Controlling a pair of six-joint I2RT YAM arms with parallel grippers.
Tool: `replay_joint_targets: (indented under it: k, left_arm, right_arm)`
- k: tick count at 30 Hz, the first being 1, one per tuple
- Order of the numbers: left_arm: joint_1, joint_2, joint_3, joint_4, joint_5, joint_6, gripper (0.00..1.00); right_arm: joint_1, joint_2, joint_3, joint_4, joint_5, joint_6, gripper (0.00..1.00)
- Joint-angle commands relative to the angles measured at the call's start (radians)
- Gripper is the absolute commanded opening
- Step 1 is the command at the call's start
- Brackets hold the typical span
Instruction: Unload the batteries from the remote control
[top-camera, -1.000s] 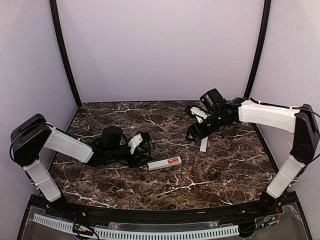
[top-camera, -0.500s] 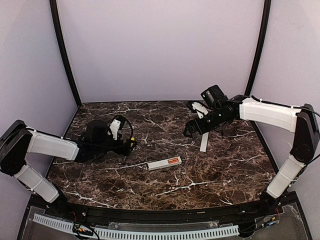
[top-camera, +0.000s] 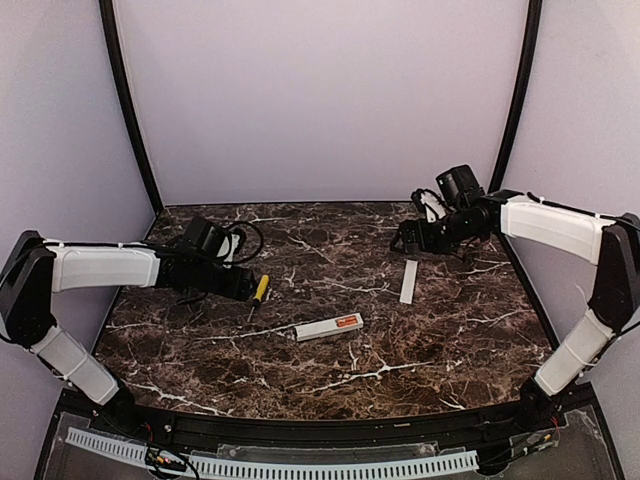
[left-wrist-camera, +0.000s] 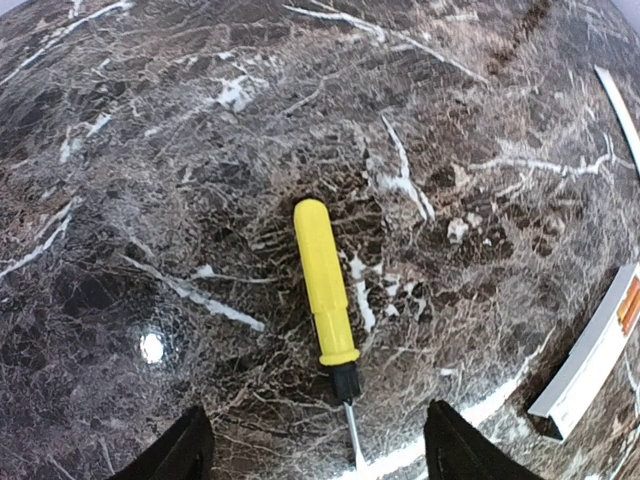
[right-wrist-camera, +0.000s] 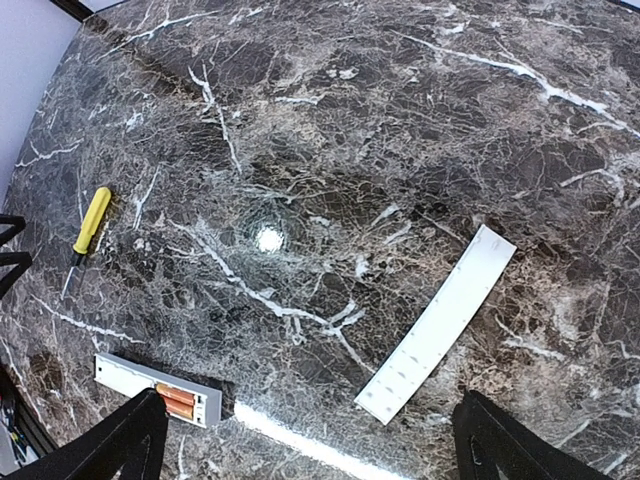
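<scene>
The white remote control (top-camera: 329, 326) lies flat mid-table with its bay open. Two orange batteries (top-camera: 348, 321) sit in the right end of the bay. In the right wrist view the remote control (right-wrist-camera: 130, 377) and the batteries (right-wrist-camera: 176, 402) show at the lower left. My left gripper (top-camera: 243, 284) is open, low over the table left of the remote, with nothing between its fingers (left-wrist-camera: 186, 455). My right gripper (top-camera: 406, 240) hangs open at the back right, above the far end of the white cover strip (top-camera: 408, 281).
A yellow-handled screwdriver (top-camera: 259, 290) lies loose on the marble just ahead of the left gripper (left-wrist-camera: 318, 458), its shaft (left-wrist-camera: 351, 435) pointing toward the jaws. The cover strip (right-wrist-camera: 437, 325) lies flat under the right gripper (right-wrist-camera: 312, 450). Dark posts and purple walls ring the table.
The left arm pulled back to the left, away from the remote, and the screwdriver now lies free on the table. The right arm lifted back and to the right, off the cover strip.
</scene>
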Motion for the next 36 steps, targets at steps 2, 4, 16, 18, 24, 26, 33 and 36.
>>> replay_joint_targets:
  k: [2, 4, 16, 18, 24, 26, 33, 36]
  left_arm:
    - [-0.002, 0.079, 0.088, -0.232, 0.115, 0.018, 0.67]
    - [-0.007, 0.120, 0.116, -0.247, 0.142, 0.030, 0.63]
    - [-0.040, 0.292, 0.232, -0.309, 0.112, 0.069, 0.50]
    - [-0.044, 0.300, 0.237, -0.311, 0.102, 0.070, 0.48]
    - [-0.045, 0.320, 0.251, -0.318, 0.075, 0.070, 0.40]
    - [-0.045, 0.328, 0.257, -0.318, 0.074, 0.067, 0.39]
    - [-0.048, 0.342, 0.268, -0.313, 0.018, 0.062, 0.24]
    - [-0.049, 0.345, 0.267, -0.304, 0.007, 0.062, 0.15]
  right_arm:
    - [0.006, 0.013, -0.016, 0.006, -0.025, 0.023, 0.99]
    - [0.004, 0.012, -0.018, 0.006, -0.026, 0.016, 0.99]
    - [0.005, -0.034, -0.062, -0.004, 0.005, -0.011, 0.99]
    - [0.006, -0.035, -0.065, -0.005, 0.004, -0.013, 0.99]
    - [0.006, -0.025, -0.057, -0.007, 0.004, -0.018, 0.99]
    - [0.006, -0.025, -0.057, -0.006, 0.005, -0.018, 0.98]
    - [0.006, -0.022, -0.057, -0.009, 0.006, -0.021, 0.99]
    - [0.006, -0.017, -0.051, -0.011, 0.007, -0.022, 0.99]
